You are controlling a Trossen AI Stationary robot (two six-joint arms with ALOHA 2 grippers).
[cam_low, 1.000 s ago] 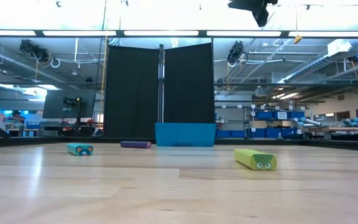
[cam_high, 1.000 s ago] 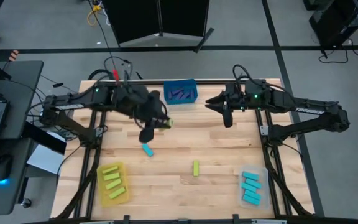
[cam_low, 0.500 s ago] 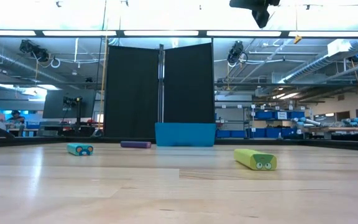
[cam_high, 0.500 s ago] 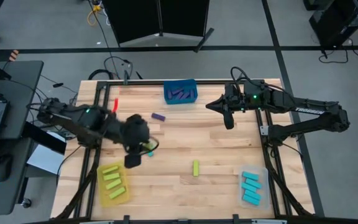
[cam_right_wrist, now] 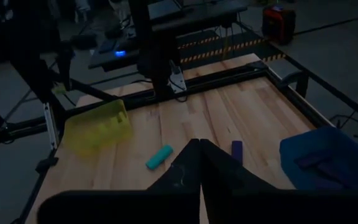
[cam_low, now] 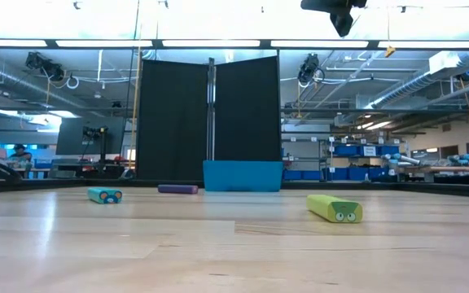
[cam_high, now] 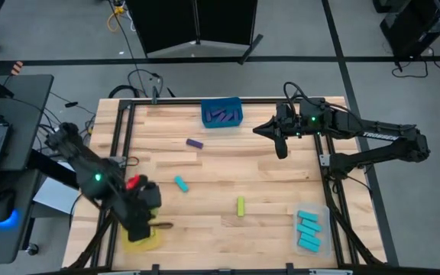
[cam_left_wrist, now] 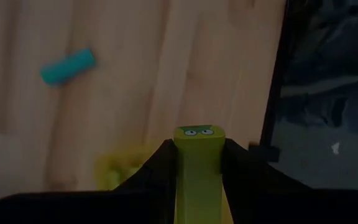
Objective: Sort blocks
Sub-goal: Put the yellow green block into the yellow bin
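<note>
My left claw hangs over the yellow bin at the near left corner of the surface, clenched on a lime block that sits upright between my two fingers, its little printed eyes facing outward. Just inward from there a cyan block lies loose on the wood, and farther back a purple block lies alone, near the blue bin at the far edge, which holds more purple blocks. Toward the middle, a second lime block rests on the bare boards, well apart from both bins beside it. At the near right corner the clear bin carries a stack of cyan blocks. My right claw waits above the far right part of the surface, off the wood, its fingers pressed together with nothing between them
</note>
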